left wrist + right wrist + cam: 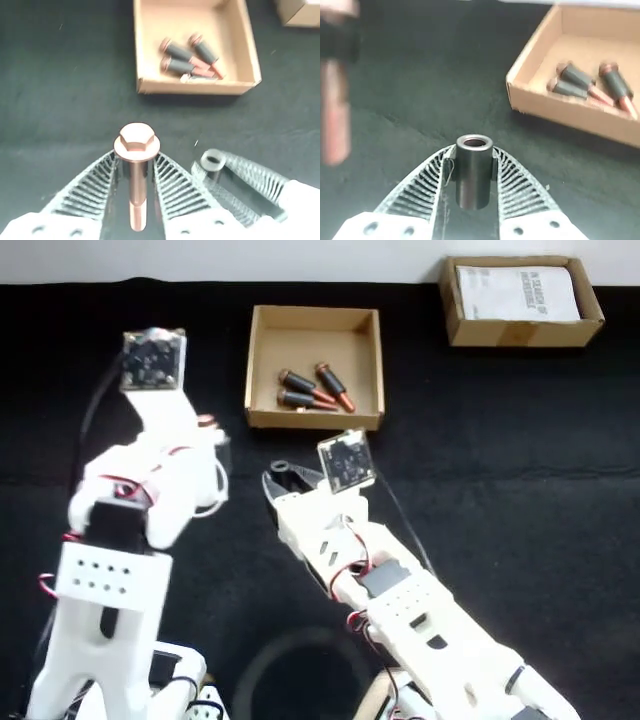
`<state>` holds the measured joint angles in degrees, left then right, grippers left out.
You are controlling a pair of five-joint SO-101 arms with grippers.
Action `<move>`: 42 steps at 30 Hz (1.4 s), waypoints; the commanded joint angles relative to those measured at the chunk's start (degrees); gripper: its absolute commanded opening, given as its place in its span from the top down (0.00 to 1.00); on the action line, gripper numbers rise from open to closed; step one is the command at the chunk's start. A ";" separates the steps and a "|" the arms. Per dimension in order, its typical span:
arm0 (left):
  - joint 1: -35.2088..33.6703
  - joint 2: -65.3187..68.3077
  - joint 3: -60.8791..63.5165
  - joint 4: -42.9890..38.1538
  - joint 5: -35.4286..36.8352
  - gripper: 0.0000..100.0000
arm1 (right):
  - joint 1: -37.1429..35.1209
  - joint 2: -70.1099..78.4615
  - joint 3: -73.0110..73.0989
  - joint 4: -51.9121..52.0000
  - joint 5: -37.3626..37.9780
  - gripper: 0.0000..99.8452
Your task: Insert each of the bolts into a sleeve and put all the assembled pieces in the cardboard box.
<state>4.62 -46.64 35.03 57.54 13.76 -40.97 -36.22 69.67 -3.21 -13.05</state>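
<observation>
Cardboard box (315, 310) holds three assembled pieces (310, 390) lying close together, second box (500, 332) off to one side holds a printed sheet (518, 292), left gripper (136, 156) is clamped on a bolt (136, 190) and right gripper (474, 149) on a sleeve (474, 180), both near the cardboard box's front wall.

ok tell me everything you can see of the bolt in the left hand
The bolt is copper-coloured, shiny metal: a hexagonal head on a round flange, then a straight shank. It is bare, nothing fitted over it. The left hand is shut on the shank just below the flange, ribbed fingers pressing both sides, head pointing away from the wrist. It is held over the black table, short of the cardboard box, touching nothing else.
</observation>
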 commanded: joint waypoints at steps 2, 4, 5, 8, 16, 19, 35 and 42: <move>4.09 -4.88 6.99 -16.70 0.00 0.99 | -0.48 -1.89 0.13 -1.01 -0.35 0.99; 5.85 -5.49 8.66 -20.75 0.00 0.99 | -0.48 -1.89 0.31 -1.01 -0.26 0.99; 6.64 -5.49 9.10 -22.07 0.00 0.99 | -0.48 -1.89 0.31 -1.01 -0.26 0.99; 8.66 -5.41 9.36 -24.79 0.00 0.99 | -0.48 -1.63 0.31 -1.01 -0.26 0.99; 12.97 -5.32 9.54 -26.90 0.00 0.99 | -0.48 -1.45 0.31 -1.01 -0.26 0.99; 13.49 -5.32 11.91 -28.40 0.09 0.99 | -0.48 -1.71 0.31 -1.01 -0.26 0.99; 11.21 -5.32 19.91 -36.57 0.09 0.99 | -0.22 -1.98 0.40 -1.01 -0.26 0.99; 11.30 -5.32 25.19 -36.57 0.18 0.99 | -0.13 -1.98 0.40 -1.01 -0.26 0.99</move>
<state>16.84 -50.68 59.30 22.02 13.76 -41.05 -36.22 70.29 -3.21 -13.05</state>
